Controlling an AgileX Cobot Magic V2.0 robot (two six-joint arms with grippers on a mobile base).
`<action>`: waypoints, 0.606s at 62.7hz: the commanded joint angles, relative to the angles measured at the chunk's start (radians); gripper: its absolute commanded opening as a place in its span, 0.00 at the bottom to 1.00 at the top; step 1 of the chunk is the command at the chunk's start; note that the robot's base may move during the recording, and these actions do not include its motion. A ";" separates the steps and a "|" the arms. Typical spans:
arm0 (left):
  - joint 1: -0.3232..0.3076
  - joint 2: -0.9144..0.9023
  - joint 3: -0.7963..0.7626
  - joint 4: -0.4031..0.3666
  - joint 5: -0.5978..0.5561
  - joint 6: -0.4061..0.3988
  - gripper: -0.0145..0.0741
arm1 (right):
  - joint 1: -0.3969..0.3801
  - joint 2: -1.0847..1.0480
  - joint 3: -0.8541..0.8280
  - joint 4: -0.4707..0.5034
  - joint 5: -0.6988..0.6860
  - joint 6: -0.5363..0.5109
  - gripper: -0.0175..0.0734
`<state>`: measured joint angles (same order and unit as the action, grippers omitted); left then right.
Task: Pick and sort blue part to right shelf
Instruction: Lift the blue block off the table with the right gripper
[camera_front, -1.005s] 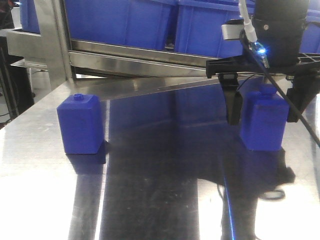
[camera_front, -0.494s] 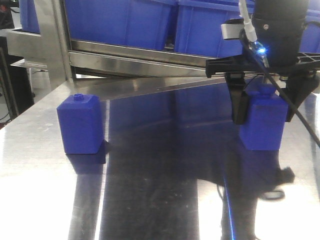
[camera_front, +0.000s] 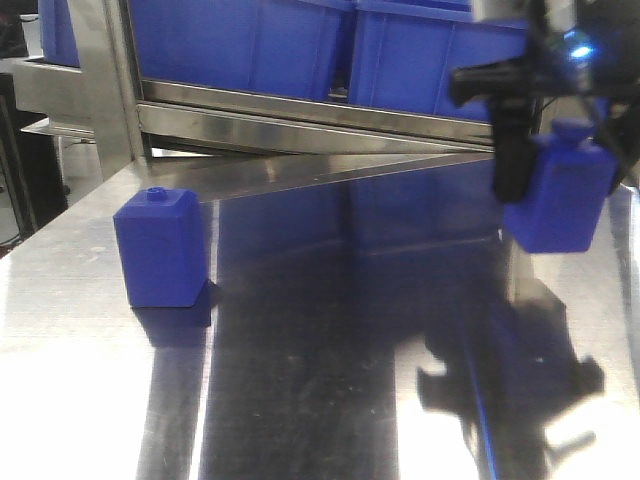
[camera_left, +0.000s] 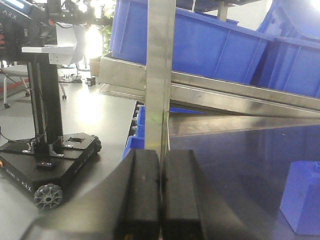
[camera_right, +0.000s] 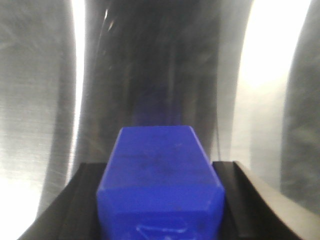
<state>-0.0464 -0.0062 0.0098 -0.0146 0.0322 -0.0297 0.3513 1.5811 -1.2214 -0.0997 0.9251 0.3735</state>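
The blue part (camera_front: 565, 212), a deep-blue bottle-shaped block with a chunky cap, hangs above the steel table (camera_front: 300, 390) at the right. My right gripper (camera_front: 558, 186) is shut on it, one black finger on each side. In the right wrist view the blue part (camera_right: 160, 175) fills the gap between the fingers (camera_right: 82, 200), with the table below it blurred. My left gripper (camera_left: 160, 156) is shut with nothing between its pads, and it points at a steel post (camera_left: 160, 75).
A squatter blue block with a small stud (camera_front: 160, 250) stands on the table's left, also seen as a block (camera_left: 302, 197) in the left wrist view. Blue bins (camera_front: 250, 40) sit on a slanted steel shelf rail (camera_front: 300, 110) behind. A black wheeled stand (camera_left: 50, 160) is off the table.
My right gripper's fingers closed onto the blue part, then carried it up off the table and slightly right. The squat block has not moved.
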 joint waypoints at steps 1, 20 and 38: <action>-0.007 -0.019 0.021 -0.008 -0.085 -0.007 0.30 | -0.053 -0.140 0.067 0.023 -0.150 -0.115 0.60; -0.007 -0.019 0.021 -0.008 -0.085 -0.007 0.30 | -0.236 -0.458 0.404 0.119 -0.531 -0.412 0.60; -0.007 -0.019 0.021 -0.008 -0.085 -0.007 0.30 | -0.269 -0.732 0.637 0.128 -0.860 -0.414 0.60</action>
<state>-0.0464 -0.0062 0.0098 -0.0146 0.0322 -0.0297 0.0908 0.9483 -0.6116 0.0234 0.2590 -0.0283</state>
